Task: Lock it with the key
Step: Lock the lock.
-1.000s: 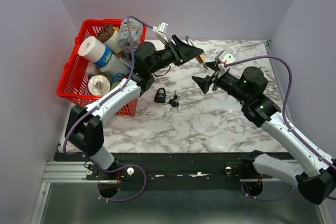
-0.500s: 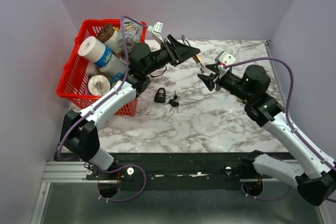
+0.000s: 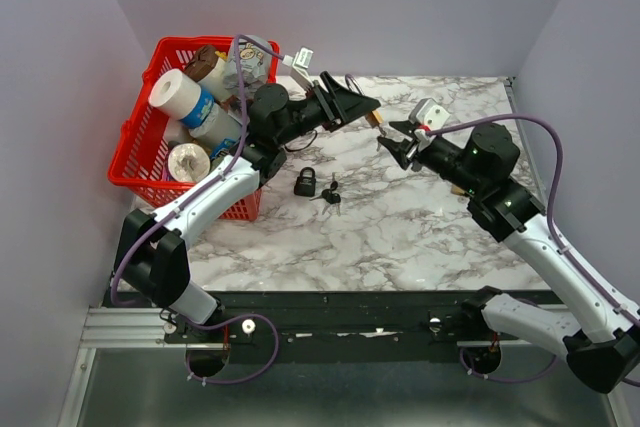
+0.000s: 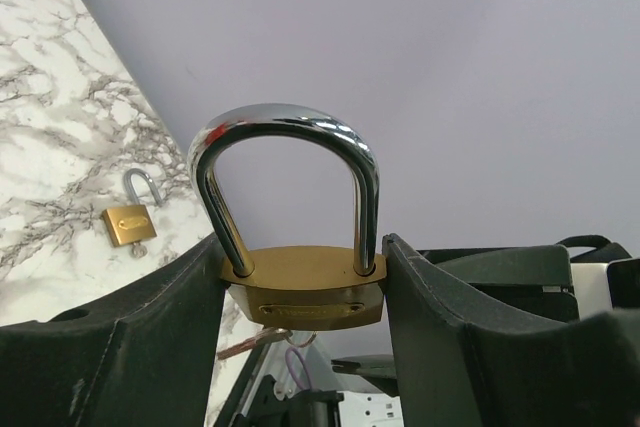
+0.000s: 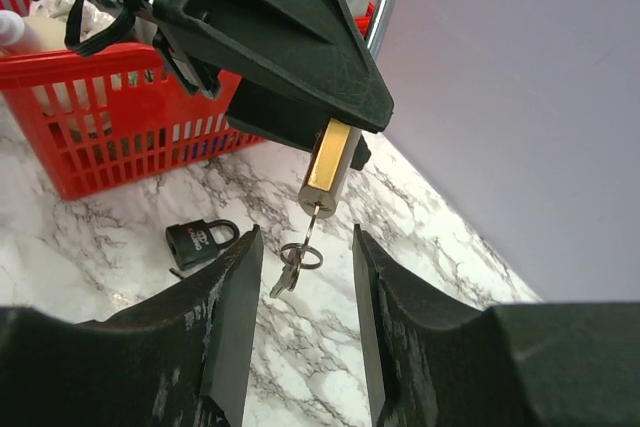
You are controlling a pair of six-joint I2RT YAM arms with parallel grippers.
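Above the white marble bench (image 3: 420, 227), the left end effector (image 3: 360, 107) is clamped on the brass padlock with chrome shackle (image 4: 300, 287). The right end effector (image 5: 306, 237) stands open around the small silver key (image 5: 314, 213) sitting in the keyhole. Insertion looks done, gripping and turning are left, and both shackle legs appear seated.

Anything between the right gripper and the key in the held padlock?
Nothing: in the right wrist view only open air separates the open right gripper from the key hanging below the brass padlock, clamped by the left gripper.
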